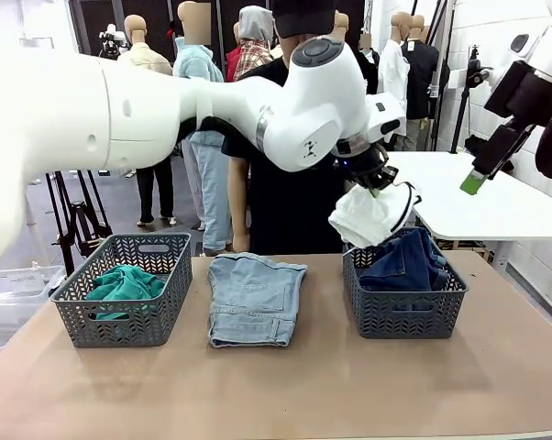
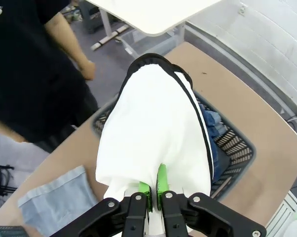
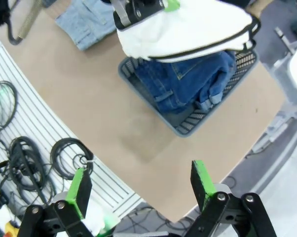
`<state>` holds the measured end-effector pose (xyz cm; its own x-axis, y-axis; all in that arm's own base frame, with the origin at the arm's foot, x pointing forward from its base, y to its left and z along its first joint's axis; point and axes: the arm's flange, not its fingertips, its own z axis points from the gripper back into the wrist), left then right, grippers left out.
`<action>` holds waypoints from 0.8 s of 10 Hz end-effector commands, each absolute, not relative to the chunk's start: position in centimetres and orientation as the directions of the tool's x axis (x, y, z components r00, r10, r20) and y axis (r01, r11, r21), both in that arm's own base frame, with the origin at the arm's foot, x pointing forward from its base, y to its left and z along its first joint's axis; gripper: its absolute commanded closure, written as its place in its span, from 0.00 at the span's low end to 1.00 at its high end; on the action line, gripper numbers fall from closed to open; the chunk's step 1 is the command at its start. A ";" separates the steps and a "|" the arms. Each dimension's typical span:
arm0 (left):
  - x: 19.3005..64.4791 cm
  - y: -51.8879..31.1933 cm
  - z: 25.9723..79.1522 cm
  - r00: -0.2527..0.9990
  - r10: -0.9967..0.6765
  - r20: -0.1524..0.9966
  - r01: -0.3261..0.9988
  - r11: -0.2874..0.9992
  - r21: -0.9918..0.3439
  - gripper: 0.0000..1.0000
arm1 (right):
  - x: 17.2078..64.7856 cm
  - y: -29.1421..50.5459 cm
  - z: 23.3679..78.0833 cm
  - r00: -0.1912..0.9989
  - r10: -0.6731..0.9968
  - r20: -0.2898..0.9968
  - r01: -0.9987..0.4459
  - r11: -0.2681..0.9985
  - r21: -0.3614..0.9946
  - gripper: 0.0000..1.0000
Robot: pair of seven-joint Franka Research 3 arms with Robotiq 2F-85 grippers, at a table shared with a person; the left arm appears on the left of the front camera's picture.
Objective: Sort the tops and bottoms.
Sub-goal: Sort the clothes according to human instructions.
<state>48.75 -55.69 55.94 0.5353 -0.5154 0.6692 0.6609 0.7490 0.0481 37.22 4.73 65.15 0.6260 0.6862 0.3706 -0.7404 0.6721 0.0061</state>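
Teal top (image 1: 125,284): bunched inside left basket (image 1: 120,332), well left of right basket (image 1: 404,319), at the other end of the table (image 1: 285,394). Denim shorts (image 1: 253,298): light blue, folded flat on bare tabletop, just left of right basket, between the two baskets and touching neither. Jeans (image 1: 406,261): dark blue, crumpled inside right basket, heaped above its front rim. White shorts (image 1: 368,215): black-trimmed, hanging directly above the left half of right basket, over the jeans; contact with jeans or rim impossible to tell. Left gripper (image 2: 153,185): reaching across from the far left to a spot above right basket, green pads (image 2: 162,177) pinched shut on a fold of white shorts. In left wrist view, cloth draping away from the fingers, right basket and jeans beneath. Person (image 1: 285,197): in black, standing beyond the table, behind and left of right basket; one hand (image 2: 87,69) hanging loose, apart from the cloth. Right gripper (image 3: 141,185): raised high, up and to the right of right basket, well apart from it, jaws spread wide with nothing between them. From there, looking down on right basket, jeans and white shorts.
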 end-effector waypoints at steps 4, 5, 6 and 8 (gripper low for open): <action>52.7 -59.2 50.4 0.578 -0.463 0.672 0.730 0.661 -0.172 1.00 | 37.3 4.8 65.2 0.634 0.678 0.373 -0.734 0.679 0.012 0.00; 52.6 -59.3 49.2 0.601 -0.468 0.648 0.706 0.691 -0.156 1.00 | 37.3 4.8 65.2 0.634 0.678 0.373 -0.734 0.679 0.012 0.00; 52.6 -59.7 48.1 0.607 -0.489 0.626 0.699 0.704 -0.129 1.00 | 37.3 4.8 65.2 0.634 0.678 0.373 -0.734 0.679 0.012 0.00; 53.5 -60.2 45.6 0.607 -0.534 0.589 0.701 0.709 -0.080 1.00 | 37.3 4.8 65.2 0.634 0.678 0.373 -0.734 0.679 0.012 0.00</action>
<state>52.52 -58.78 45.51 0.6031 -0.5189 0.6059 0.7134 0.6906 -0.1187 37.22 4.72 65.15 0.6260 0.6860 0.3709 -0.7403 0.6722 0.0063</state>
